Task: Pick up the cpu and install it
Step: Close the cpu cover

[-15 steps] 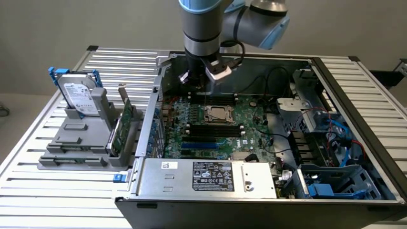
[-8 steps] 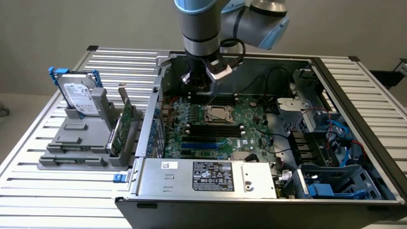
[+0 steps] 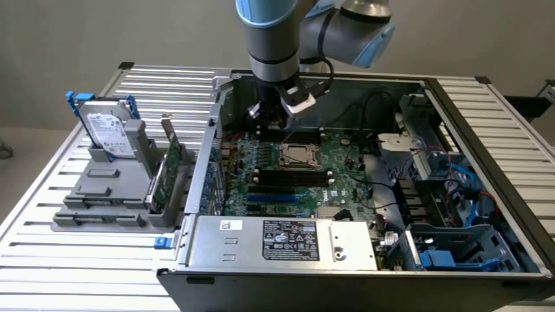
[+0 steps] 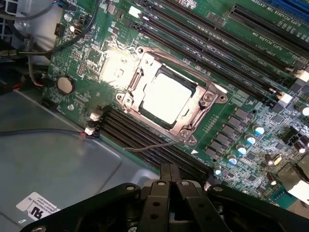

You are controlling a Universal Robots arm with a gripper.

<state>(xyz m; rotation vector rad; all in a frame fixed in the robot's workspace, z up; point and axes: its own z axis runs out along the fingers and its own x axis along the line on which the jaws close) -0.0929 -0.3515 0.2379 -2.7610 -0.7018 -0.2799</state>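
The surface (image 3: 61, 266) is a table of pale metal slats. On it stands an open computer case (image 3: 347, 289), which takes the middle and the exterior view's right. At the exterior view's left, just beside the case, sits a grey plastic holder (image 3: 104, 195).

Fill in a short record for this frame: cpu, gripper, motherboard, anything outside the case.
cpu: lying in the socket, metal frame around it
gripper: over the motherboard, apart from the cpu
motherboard: inside the open computer case
hard drive: upright on a grey holder, outside the case, on the exterior view's left
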